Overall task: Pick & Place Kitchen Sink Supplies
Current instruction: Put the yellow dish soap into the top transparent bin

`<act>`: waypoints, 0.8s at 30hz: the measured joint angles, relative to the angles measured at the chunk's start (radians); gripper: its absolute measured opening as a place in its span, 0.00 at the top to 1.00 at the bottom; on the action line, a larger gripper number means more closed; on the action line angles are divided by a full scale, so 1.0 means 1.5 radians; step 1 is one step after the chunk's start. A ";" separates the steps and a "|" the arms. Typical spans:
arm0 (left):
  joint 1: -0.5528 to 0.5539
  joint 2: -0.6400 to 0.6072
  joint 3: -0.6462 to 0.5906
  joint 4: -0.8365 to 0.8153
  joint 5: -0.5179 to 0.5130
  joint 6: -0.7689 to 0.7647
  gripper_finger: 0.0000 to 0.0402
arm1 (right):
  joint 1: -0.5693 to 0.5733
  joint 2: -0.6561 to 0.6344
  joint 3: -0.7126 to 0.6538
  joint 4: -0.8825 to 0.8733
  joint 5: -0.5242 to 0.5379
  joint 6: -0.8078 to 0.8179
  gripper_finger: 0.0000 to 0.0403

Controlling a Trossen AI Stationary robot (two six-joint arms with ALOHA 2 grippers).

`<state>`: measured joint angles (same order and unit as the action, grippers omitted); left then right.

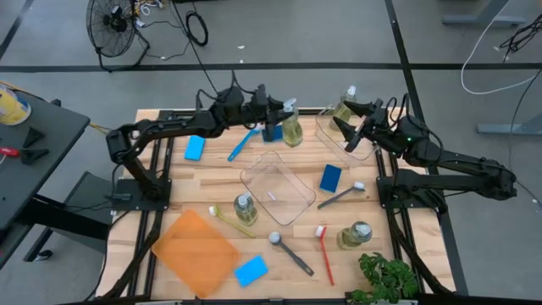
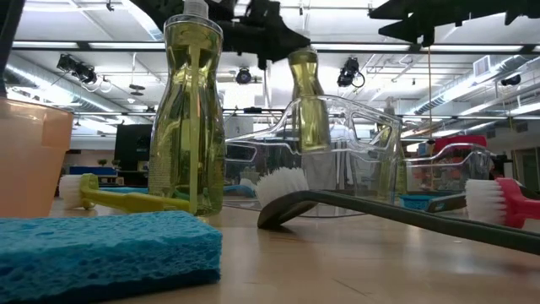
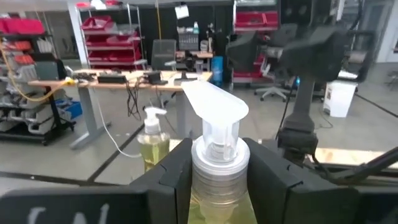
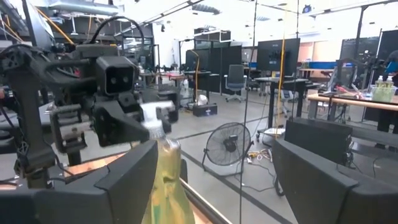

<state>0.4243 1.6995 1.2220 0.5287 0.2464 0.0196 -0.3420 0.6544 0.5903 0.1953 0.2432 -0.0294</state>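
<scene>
Left gripper (image 3: pixel 214 180) — fingers clenched on a soap bottle (image 1: pixel 290 129), neck pinched between the pads; the overhead view shows it held at the table's far edge. Right gripper (image 1: pixel 349 124) — fingers spread, nothing between them, beside a second bottle (image 1: pixel 343 108).

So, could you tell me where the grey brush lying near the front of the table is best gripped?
Grip the grey brush from straight above at mid-handle. It lies flat with bare wood on both sides there, while its tail end sits close to the red brush. Set the fingers across the thin handle.
</scene>
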 joint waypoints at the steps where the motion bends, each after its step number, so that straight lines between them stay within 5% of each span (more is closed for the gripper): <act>1: -0.002 0.009 0.004 -0.003 -0.001 0.000 0.69 | 0.000 0.000 0.000 -0.002 0.000 0.004 0.21; 24: -0.012 0.088 0.020 -0.016 -0.007 0.003 0.69 | 0.000 0.000 0.000 -0.032 0.000 0.007 0.21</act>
<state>0.4065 1.8320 1.2514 0.5047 0.2359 0.0236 -0.3420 0.6544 0.5903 0.1471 0.2428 -0.0193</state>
